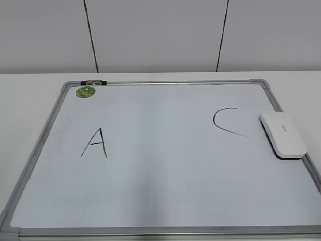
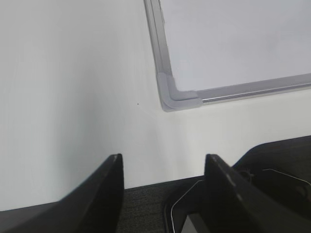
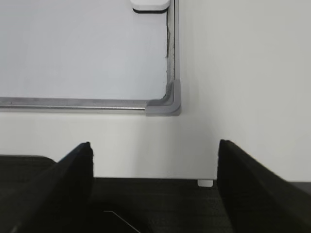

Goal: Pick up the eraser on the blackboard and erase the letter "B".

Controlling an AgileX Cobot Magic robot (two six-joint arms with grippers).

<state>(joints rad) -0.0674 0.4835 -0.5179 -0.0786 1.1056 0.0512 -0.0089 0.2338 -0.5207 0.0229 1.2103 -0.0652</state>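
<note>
My left gripper (image 2: 163, 167) and my right gripper (image 3: 155, 158) both hang over the table (image 1: 30, 95) with jaws apart, holding nothing. The eraser (image 1: 283, 135) lies on the board (image 1: 165, 170) at its 3 o'clock edge, just right of the "C" (image 1: 226, 122). The "A" (image 1: 95, 143) sits at 9 o'clock. I see no "B" between them.

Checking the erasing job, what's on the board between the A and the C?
Nothing: in the exterior view the blackboard is bare between the A and the C; no B shows.
</note>
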